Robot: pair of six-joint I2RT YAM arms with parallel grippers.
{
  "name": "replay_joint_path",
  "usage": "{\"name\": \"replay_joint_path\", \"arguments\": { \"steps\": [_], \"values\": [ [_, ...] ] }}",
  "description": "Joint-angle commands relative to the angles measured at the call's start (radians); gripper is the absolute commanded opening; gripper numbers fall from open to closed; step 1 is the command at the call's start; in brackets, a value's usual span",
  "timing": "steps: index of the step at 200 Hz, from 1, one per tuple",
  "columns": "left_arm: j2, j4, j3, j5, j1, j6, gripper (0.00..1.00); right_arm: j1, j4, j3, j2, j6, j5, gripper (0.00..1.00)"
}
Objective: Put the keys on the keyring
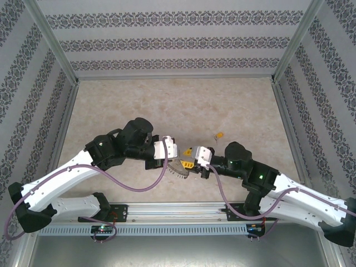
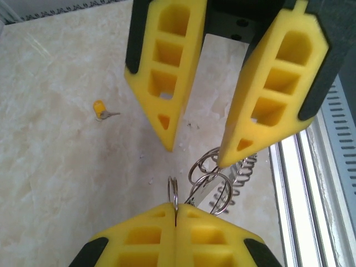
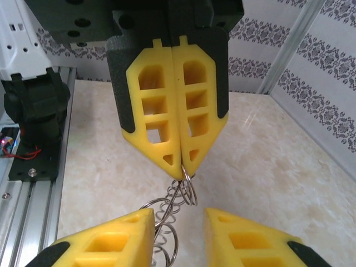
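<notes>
Left end effector — pinching keyring (image 3: 166,214), arms converged

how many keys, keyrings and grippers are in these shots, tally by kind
keys: 1, the key lying apart from the ring
keyrings: 1, the keyring between the two grippers
grippers: 2, the right gripper part open, the left gripper shut on a wire loop of the keyring
total: 4
</notes>
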Motion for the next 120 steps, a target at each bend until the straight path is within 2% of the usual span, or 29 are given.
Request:
{"name": "replay_joint_path", "arguments": {
  "steps": [1,76,120],
  "values": [
    [0.012,-0.065,0.047,-0.014,-0.015,0.04,0.0,0.014,-0.001,0.038,0.016,-0.028,0.027,0.28],
    [0.044,-0.12,0.073,-0.028,-0.046,0.047,0.0,0.014,0.006,0.057,0.076,-0.028,0.02,0.27],
    [0.05,-0.121,0.078,-0.035,-0.058,0.048,0.0,0.014,0.001,0.06,0.097,-0.026,-0.023,0.26]
  ]
}}
